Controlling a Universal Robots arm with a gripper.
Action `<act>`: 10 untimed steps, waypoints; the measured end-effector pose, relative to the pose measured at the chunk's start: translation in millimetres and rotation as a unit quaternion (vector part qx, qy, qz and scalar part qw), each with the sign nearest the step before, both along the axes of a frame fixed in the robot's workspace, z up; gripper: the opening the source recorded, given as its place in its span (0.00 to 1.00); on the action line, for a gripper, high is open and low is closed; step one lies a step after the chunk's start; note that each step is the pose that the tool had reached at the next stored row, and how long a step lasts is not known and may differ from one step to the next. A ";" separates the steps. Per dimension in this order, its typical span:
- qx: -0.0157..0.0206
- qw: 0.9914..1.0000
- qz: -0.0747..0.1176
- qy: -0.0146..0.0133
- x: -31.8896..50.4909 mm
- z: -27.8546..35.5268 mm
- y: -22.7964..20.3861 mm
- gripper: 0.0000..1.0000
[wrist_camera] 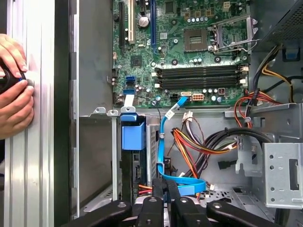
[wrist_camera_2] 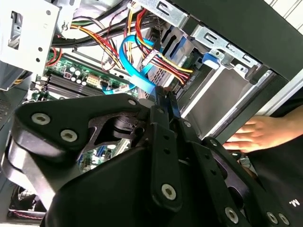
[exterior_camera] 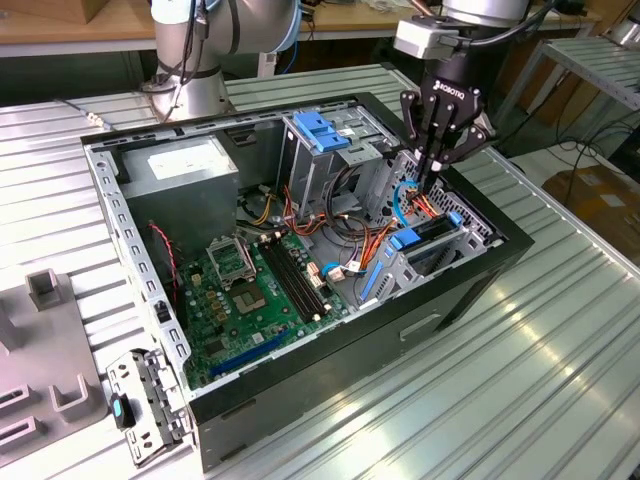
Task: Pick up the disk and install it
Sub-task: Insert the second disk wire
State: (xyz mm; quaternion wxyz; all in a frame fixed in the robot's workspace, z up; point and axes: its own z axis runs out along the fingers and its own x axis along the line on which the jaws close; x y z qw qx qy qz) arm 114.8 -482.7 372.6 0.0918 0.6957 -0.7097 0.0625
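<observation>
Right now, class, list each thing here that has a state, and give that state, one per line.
Computer case: lying on its side, side panel off, interior exposed.
Gripper: lowered into the drive bay area, fingers closed together.
Processor socket: empty, no cooler fitted.
Blue data cable: loose, curving by the gripper.
Hands: resting on the table.

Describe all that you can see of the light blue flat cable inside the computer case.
The light blue flat cable looks like a thin, glossy plastic ribbon. In the first wrist view it starts at the motherboard edge, runs beside the red and orange wires, then folds flat right at the claw. Contact cannot be told.
</observation>
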 end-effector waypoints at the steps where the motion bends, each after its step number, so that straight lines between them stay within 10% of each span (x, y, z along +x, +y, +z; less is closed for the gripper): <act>1: -0.002 1.000 0.000 0.000 0.0 -0.8 0.1 0.18; 10: -0.012 1.000 0.000 -0.001 0.0 -11.7 1.3 0.25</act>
